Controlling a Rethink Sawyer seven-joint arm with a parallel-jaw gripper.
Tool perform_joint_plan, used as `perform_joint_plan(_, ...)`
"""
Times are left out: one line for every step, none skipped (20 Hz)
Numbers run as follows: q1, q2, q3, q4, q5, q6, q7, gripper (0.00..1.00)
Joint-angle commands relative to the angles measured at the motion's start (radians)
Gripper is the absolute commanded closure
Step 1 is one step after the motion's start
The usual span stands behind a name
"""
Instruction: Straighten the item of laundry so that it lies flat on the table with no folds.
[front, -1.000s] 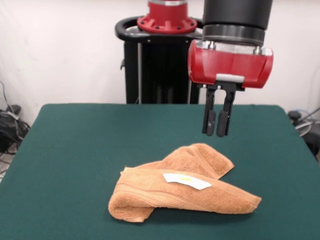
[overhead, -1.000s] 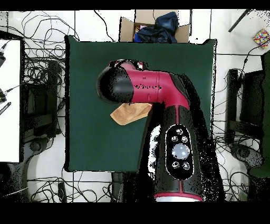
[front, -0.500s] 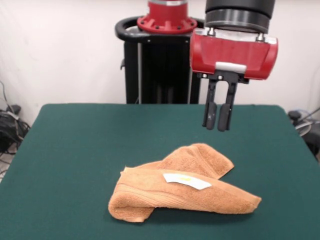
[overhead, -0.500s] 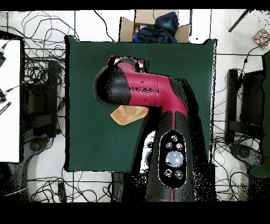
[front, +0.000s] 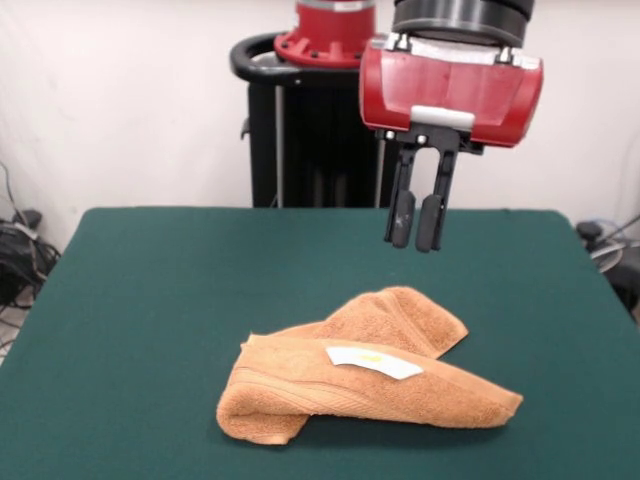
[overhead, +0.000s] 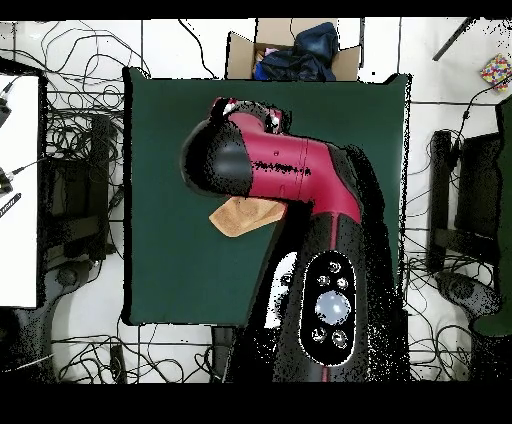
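The orange-tan towel (front: 360, 380) lies crumpled and folded over itself on the dark green table (front: 150, 300), near the front middle, its white care label (front: 373, 361) on top. My gripper (front: 414, 230) hangs in the air above and behind the towel, clear of it, fingers close together and holding nothing. In the overhead view my arm covers most of the towel; only one corner of the towel (overhead: 236, 216) shows beside the arm, on the table (overhead: 165, 150).
The robot's black pedestal (front: 310, 130) stands behind the table's far edge. A cardboard box with dark cloth (overhead: 290, 50) sits beyond the table's top edge in the overhead view. Cables lie on the floor around the table.
My gripper has risen and shifted a little to the left in the front view. The towel has not moved.
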Motion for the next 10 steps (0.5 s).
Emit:
perform_joint_plan(0.022,0.058,-0.016,-0.012,0.034,0.08,0.195,1.0)
perform_joint_plan(0.022,0.061,-0.015,-0.021,0.026,0.09,0.183,1.0)
perform_joint_plan(0.026,0.065,-0.02,-0.034,0.02,0.102,0.178,1.0)
perform_joint_plan(0.026,0.067,-0.017,-0.042,0.01,0.116,0.158,1.0)
perform_joint_plan(0.021,0.065,-0.007,-0.042,-0.002,0.125,0.13,1.0)
perform_joint_plan(0.019,0.065,-0.002,-0.037,-0.008,0.122,0.12,1.0)
perform_joint_plan(0.017,0.065,0.002,-0.033,-0.014,0.118,0.109,1.0)
perform_joint_plan(0.019,0.067,-0.002,-0.031,-0.015,0.106,0.117,1.0)
perform_joint_plan(0.023,0.07,-0.008,-0.031,-0.017,0.1,0.122,1.0)
perform_joint_plan(0.025,0.072,-0.01,-0.031,-0.02,0.098,0.121,1.0)
